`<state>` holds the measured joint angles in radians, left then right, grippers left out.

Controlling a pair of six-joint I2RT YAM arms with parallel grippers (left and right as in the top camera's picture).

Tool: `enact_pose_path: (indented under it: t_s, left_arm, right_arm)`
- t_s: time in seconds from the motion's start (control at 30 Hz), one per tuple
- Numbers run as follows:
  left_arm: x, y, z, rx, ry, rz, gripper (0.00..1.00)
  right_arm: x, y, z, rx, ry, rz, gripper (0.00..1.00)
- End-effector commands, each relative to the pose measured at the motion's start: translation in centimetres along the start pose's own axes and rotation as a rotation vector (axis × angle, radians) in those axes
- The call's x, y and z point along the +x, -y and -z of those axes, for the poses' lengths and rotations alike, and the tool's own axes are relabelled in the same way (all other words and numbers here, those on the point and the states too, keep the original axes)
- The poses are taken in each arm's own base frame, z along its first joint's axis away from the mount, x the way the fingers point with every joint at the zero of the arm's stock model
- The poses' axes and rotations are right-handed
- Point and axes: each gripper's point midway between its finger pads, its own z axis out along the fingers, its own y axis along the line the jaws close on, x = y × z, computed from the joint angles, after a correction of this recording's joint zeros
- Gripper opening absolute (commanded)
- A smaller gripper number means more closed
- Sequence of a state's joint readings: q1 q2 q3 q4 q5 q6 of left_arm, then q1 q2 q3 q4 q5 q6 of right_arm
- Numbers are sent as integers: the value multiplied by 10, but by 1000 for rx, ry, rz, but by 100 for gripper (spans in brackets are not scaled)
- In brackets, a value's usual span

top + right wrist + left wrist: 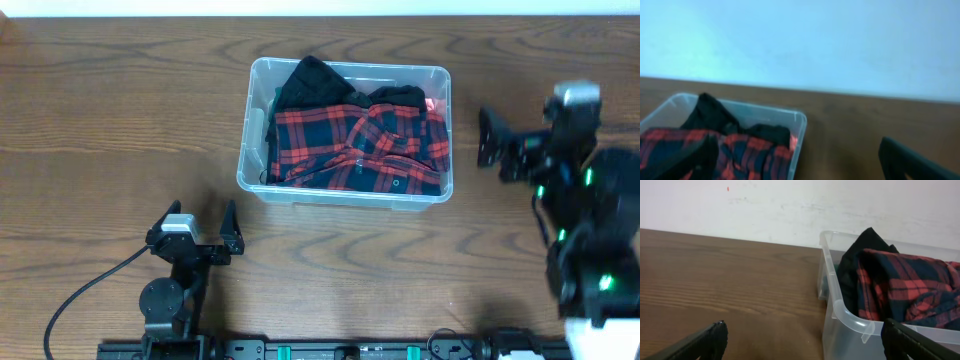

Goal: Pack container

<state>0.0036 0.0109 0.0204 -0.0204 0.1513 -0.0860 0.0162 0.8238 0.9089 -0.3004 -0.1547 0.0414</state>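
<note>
The clear plastic container (246,135) stands at the middle of the table. A red and black plaid shirt (365,145) and a black garment (312,80) fill it. My left gripper (196,225) is open and empty, low over the table in front of the container's left corner. Its wrist view shows the container's near corner (840,305) and the shirt (905,285) between the open fingers (802,335). My right gripper (492,140) is open and empty, raised just right of the container. Its wrist view shows the container (801,125) at the lower left.
The wooden table (110,120) ends at a white wall behind the container. A black cable (85,290) runs from the left gripper to the front edge. The right arm's body (590,230) fills the right side.
</note>
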Motion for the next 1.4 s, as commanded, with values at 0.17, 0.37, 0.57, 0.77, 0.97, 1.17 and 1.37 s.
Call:
enact_pose_path:
  t_s: [0.17, 0.37, 0.57, 0.77, 0.97, 1.17, 1.37]
  left_arm:
    - [15, 1, -1, 13, -47, 14, 98]
    - [15, 1, -1, 13, -47, 14, 98]
    - [15, 1, -1, 13, -47, 13, 98]
    - [15, 1, -1, 13, -47, 14, 98]
    - [15, 1, -1, 13, -47, 14, 98]
    - [15, 1, -1, 13, -47, 14, 98]
    - [16, 1, -1, 13, -48, 14, 98]
  right_arm:
    - [44, -10, 35, -45, 193, 72, 99]
    - [76, 8, 44, 49, 225, -69, 99]
    - [113, 11, 44, 56, 220, -86, 99]
    - [143, 13, 42, 55, 216, -86, 99]
    - [161, 14, 39, 54, 210, -86, 99]
    - [169, 14, 38, 53, 218, -85, 99]
    - [188, 18, 34, 73, 153, -77, 99]
